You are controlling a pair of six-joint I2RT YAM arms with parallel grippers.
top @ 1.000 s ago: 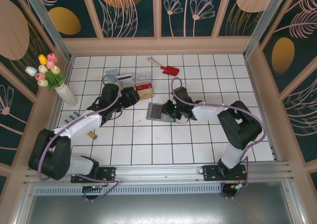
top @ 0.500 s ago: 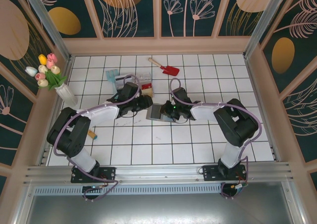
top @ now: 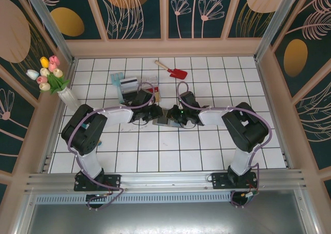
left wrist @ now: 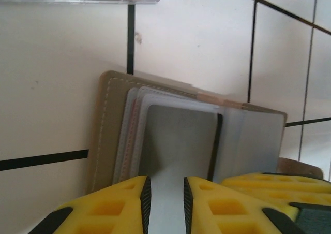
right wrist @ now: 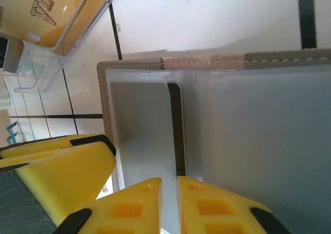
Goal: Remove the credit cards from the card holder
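Note:
The card holder (top: pixel 161 118) lies open on the white tiles, grey with a stitched tan border (left wrist: pixel 107 141). A thin black card edge (left wrist: pixel 218 141) shows beside its grey pocket, also seen as a dark strip (right wrist: pixel 177 130) in the right wrist view. My left gripper (top: pixel 154 114) is at the holder's left end. Its jaws (left wrist: pixel 166 186) stand a narrow gap apart, with grey pocket surface running between them. My right gripper (top: pixel 174 117) sits on the holder's right part, its jaws (right wrist: pixel 169 185) nearly together on the holder's panel (right wrist: pixel 258 141).
A clear divided tray (top: pixel 138 87) just behind the holder has a red card (top: pixel 151 91) and an orange-yellow card (right wrist: pixel 54 14) in it. A red toy shovel (top: pixel 175 71) lies farther back. A vase of tulips (top: pixel 66 94) stands at the left wall.
My left arm has swung right from the tray to the holder's left end, and its jaws have narrowed. The right gripper has stayed on the holder.

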